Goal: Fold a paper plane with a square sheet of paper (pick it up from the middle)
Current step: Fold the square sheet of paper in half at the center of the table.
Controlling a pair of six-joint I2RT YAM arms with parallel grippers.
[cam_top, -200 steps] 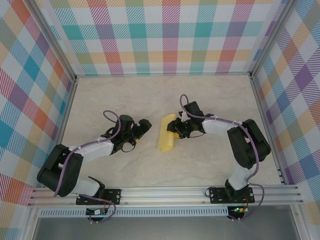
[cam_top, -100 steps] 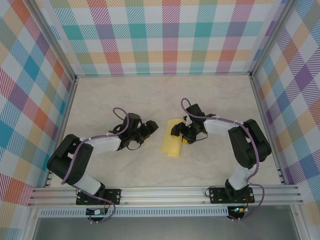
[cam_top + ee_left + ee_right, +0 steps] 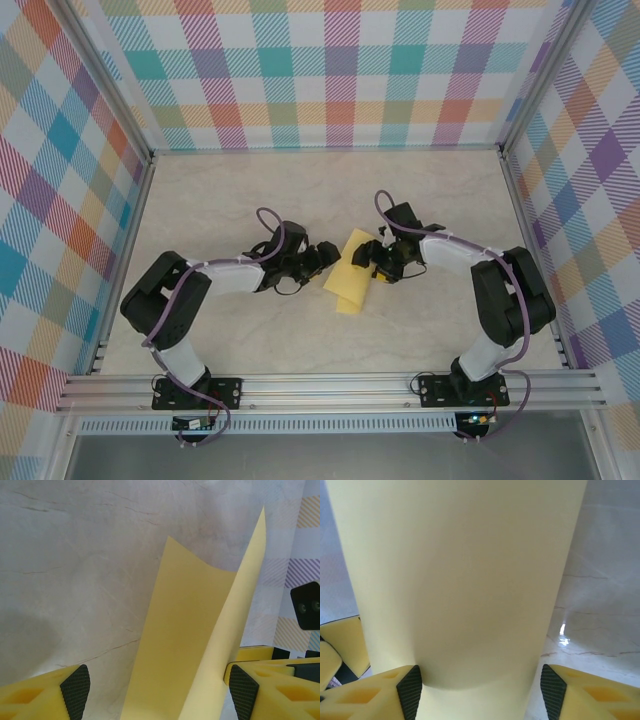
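Note:
The square sheet of paper (image 3: pixel 350 280) is yellow and curled into a loose trough on the marble table, between my two grippers. My left gripper (image 3: pixel 326 258) is at its left edge and stands open. In the left wrist view the paper (image 3: pixel 185 645) runs up between the pads: the right pad (image 3: pixel 244 694) is against its raised flap, and the left pad (image 3: pixel 75 690) is apart from it. My right gripper (image 3: pixel 377 262) is at the paper's right edge, also open. There the sheet (image 3: pixel 460 580) bulges between the pads, touching the left pad (image 3: pixel 411 690) and clear of the right one (image 3: pixel 553 690).
The marble table top (image 3: pixel 250 200) is ringed by an aluminium frame with checked cloth walls (image 3: pixel 330 70). A metal rail (image 3: pixel 330 385) carrying both arm bases runs along the near edge.
My left arm has reached right until its jaws straddle the paper's left edge, narrowing a little. The right jaws have opened wider, and the paper has shifted slightly right.

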